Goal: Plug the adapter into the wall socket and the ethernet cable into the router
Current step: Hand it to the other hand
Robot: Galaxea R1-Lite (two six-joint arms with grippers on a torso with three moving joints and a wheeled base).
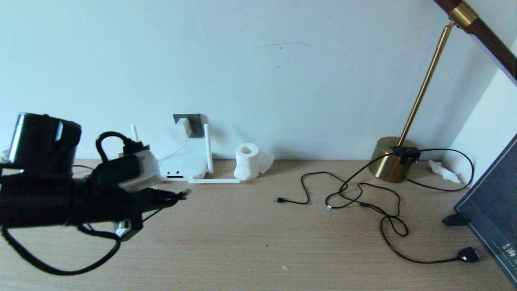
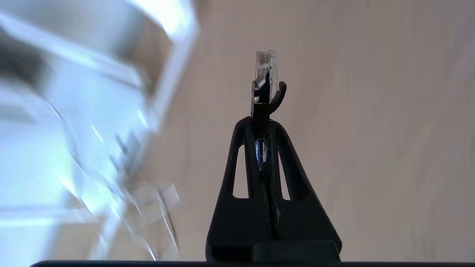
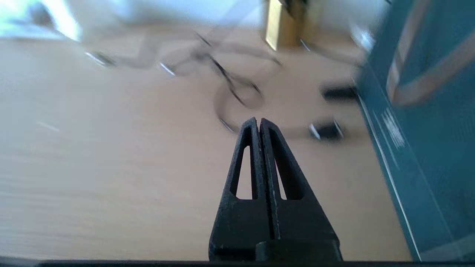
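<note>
The left arm's bulk hides a good chunk of the router (image 1: 183, 163), so I can't make out its port edge properly. In the left wrist view the router is just a pale smear off to one side. The left gripper (image 1: 179, 197) hangs over the desk (image 1: 258, 242), just in front of the router, pinched tight on the ethernet cable (image 2: 264, 111). The clear clip plug sticks out past the fingertips and isn't touching the router. The right gripper (image 3: 259, 124) has its fingers pressed together with nothing between them, hovering over bare desk near the thin black cables (image 1: 363, 198). It doesn't show in the head view.

Further back, the toilet-paper roll (image 1: 247, 161) sits just right of the router. On the wall, the adapter (image 1: 183, 127) is seated in the wall socket (image 1: 196, 123), its thin white cord dropping toward the router. The brass lamp (image 1: 391, 163) stands far right.
</note>
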